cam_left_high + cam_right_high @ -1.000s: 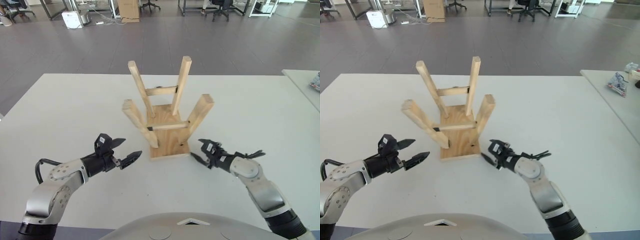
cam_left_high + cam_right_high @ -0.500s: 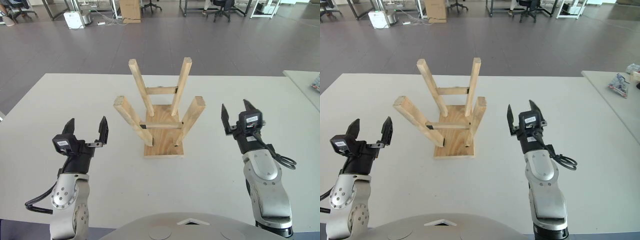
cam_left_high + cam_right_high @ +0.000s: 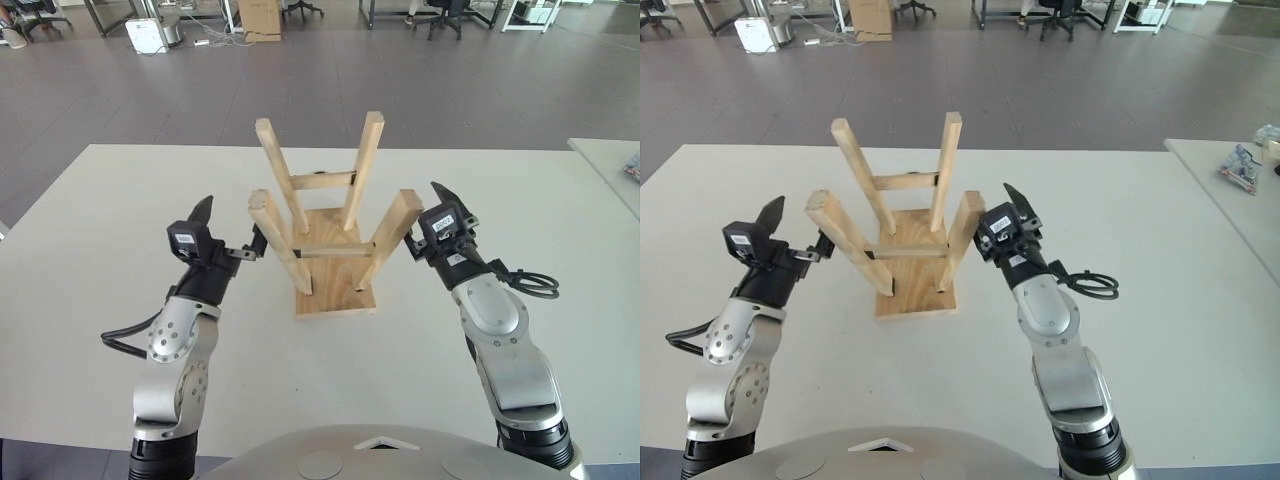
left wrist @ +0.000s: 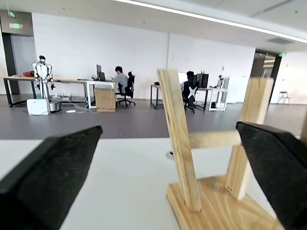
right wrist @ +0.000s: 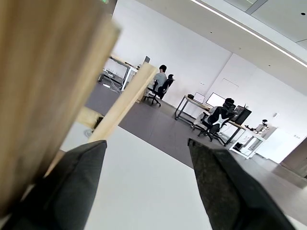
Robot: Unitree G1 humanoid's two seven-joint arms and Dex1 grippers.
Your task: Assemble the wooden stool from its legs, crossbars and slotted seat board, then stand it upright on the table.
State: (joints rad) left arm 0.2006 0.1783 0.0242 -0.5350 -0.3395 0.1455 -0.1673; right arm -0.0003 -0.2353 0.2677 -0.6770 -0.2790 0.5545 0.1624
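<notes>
Stool (image 3: 330, 240): upside down in the middle of the frame in the head views, resting on the white table (image 3: 100, 200).
Seat board (image 3: 337, 293): flat on the table just below centre, with all four legs rising from it.
Far legs: two posts in the upper middle, spreading apart toward their tops and joined by a crossbar (image 3: 322, 181).
Near-left leg (image 3: 282, 245): tilts up toward the left.
Near-right leg (image 3: 388, 240): tilts up toward the right. A second crossbar (image 3: 335, 252) ties it to the near-left leg.
Left claw (image 3: 232, 228): left of centre, released, its fingers spread wide. One fingertip sits just beside the upper part of the near-left leg, and I cannot tell whether it touches. The other finger points up, farther left and apart from the wood.
Left wrist view: both fingers (image 4: 48, 182) stand far apart. Two legs, a crossbar and part of the seat board show farther off through the gap between them.
Right claw (image 3: 424, 215): right of centre, released, nothing clasped. Its lower finger is close beside the upper end of the near-right leg, and contact is unclear. Its other finger points up, free of the stool.
Right wrist view: the leg's wood (image 5: 43, 86) runs close along one finger (image 5: 62, 191), at that finger's side rather than in the gap between the two.
</notes>
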